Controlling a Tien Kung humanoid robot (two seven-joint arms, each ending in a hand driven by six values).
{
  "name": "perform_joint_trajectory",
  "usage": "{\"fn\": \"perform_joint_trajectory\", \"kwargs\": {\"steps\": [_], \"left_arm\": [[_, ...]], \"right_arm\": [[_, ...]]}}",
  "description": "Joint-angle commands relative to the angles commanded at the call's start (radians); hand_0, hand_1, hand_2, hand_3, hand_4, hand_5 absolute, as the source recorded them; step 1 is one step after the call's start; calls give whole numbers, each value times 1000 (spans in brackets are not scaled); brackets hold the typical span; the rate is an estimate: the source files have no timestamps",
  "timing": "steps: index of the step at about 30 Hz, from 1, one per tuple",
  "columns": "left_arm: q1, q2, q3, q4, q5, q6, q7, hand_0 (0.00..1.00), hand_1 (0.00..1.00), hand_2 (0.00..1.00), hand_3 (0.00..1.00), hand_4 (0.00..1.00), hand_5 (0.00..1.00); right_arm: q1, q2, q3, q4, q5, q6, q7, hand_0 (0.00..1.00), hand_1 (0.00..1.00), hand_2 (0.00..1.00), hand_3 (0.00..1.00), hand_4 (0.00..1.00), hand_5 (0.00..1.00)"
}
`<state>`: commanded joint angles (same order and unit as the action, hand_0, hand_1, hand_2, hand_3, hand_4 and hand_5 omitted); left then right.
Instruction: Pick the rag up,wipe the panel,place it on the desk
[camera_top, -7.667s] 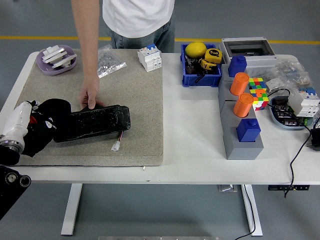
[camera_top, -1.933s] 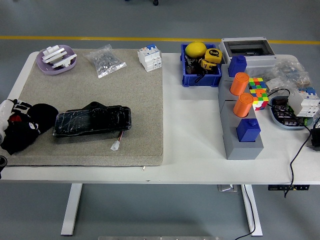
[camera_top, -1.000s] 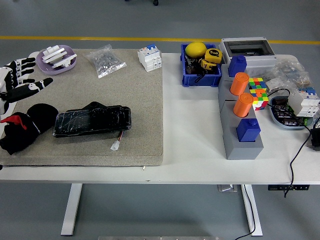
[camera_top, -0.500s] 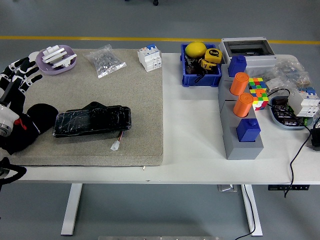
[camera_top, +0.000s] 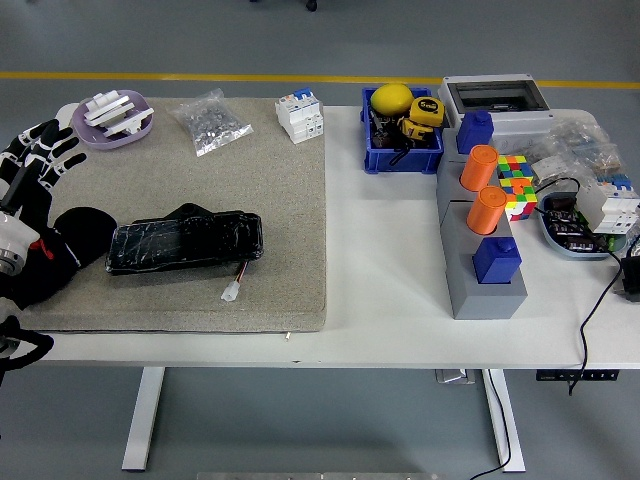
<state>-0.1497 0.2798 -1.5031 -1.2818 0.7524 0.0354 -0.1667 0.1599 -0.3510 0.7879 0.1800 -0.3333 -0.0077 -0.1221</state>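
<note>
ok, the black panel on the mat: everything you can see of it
The panel is a long, flat black slab with a glossy, crinkled surface, as if wrapped in film. It lies flat on the tan mat, slightly tilted, its left end against the black rag. A thin wire with a white connector trails from its lower right. Nothing holds it; the left hand is apart, open.

The black rectangular panel (camera_top: 185, 243) looked glossy, as if wrapped in crinkled film. It lay on a rough, matt beige felt mat (camera_top: 200, 190). Left of it, the soft black cloth rag (camera_top: 62, 250) was dull. The white table (camera_top: 385, 270) looked smooth.
</note>
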Motion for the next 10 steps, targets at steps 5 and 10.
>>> {"fn": "perform_joint_trajectory", "kwargs": {"steps": [5, 10], "left_arm": [[-4, 8, 2, 2, -4, 6, -3, 588, 696, 626, 607, 956, 372], [-7, 18, 2, 14, -10, 8, -5, 587, 696, 620, 604, 952, 368]], "right_arm": [[0, 0, 0, 0, -4, -1, -6, 715, 262, 630, 627, 998, 582], [8, 5, -7, 0, -7, -1, -7, 714, 262, 629, 627, 998, 582]]}}
